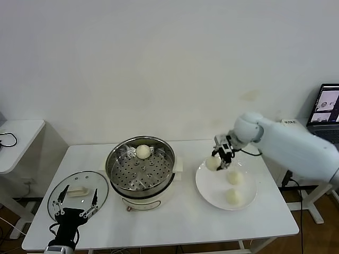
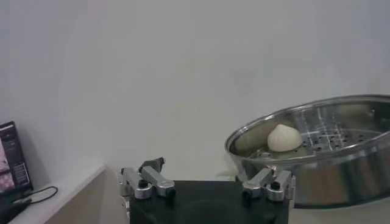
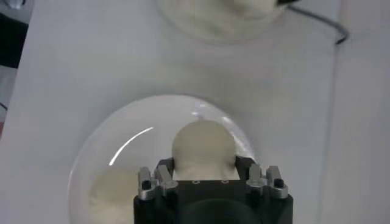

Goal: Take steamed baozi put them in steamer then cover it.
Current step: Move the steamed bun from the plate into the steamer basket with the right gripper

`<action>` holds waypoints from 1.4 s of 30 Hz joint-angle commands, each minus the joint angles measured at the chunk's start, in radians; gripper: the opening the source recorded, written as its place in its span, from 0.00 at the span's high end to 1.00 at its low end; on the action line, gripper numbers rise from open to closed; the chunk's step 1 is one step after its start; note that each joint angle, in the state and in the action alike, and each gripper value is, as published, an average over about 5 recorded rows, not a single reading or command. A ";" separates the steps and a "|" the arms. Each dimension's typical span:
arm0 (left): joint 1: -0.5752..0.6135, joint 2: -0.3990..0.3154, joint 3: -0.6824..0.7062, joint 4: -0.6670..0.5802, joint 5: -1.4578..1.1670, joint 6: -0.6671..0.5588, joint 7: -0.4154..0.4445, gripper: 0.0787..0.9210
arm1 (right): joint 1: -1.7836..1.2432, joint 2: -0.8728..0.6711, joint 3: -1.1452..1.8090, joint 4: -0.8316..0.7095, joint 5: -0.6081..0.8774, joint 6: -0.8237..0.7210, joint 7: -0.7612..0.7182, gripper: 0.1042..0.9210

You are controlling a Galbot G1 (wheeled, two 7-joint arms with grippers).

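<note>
My right gripper point(image 1: 221, 157) is shut on one steamed baozi point(image 1: 213, 163), a smooth cream-white bun, and holds it lifted over the left rim of a white plate point(image 1: 212, 189). The right wrist view shows that bun point(image 3: 203, 145) pinched between both fingers above the plate point(image 3: 146, 122). Two more baozi point(image 1: 234, 178) point(image 1: 232, 196) lie on the plate. The steel perforated steamer point(image 1: 159, 174) stands mid-table with one baozi point(image 1: 143, 152) at its far side, also seen in the left wrist view point(image 2: 284, 138). The glass cover point(image 1: 98, 182) lies flat left of the steamer. My left gripper point(image 1: 80, 191) hovers open over the cover.
The white table's front edge point(image 1: 159, 241) runs just in front of the cover and the steamer. A small side table point(image 1: 18, 135) with a cable stands at the far left. A laptop point(image 1: 328, 106) sits on a desk beyond the right arm.
</note>
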 commanded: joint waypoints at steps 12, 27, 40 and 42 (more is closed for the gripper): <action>-0.002 -0.006 -0.007 0.000 -0.001 -0.001 0.000 0.12 | 0.226 0.326 -0.071 -0.050 0.279 -0.106 0.111 0.35; -0.005 -0.035 -0.010 0.006 0.003 -0.004 -0.002 0.12 | 0.025 0.620 -0.055 -0.220 0.295 -0.157 0.283 0.35; -0.001 -0.041 -0.021 0.019 0.001 -0.020 -0.009 0.12 | -0.052 0.758 -0.067 -0.356 0.262 -0.184 0.345 0.35; 0.000 -0.041 -0.021 0.019 0.000 -0.022 -0.009 0.12 | -0.053 0.755 -0.076 -0.357 0.248 -0.196 0.342 0.35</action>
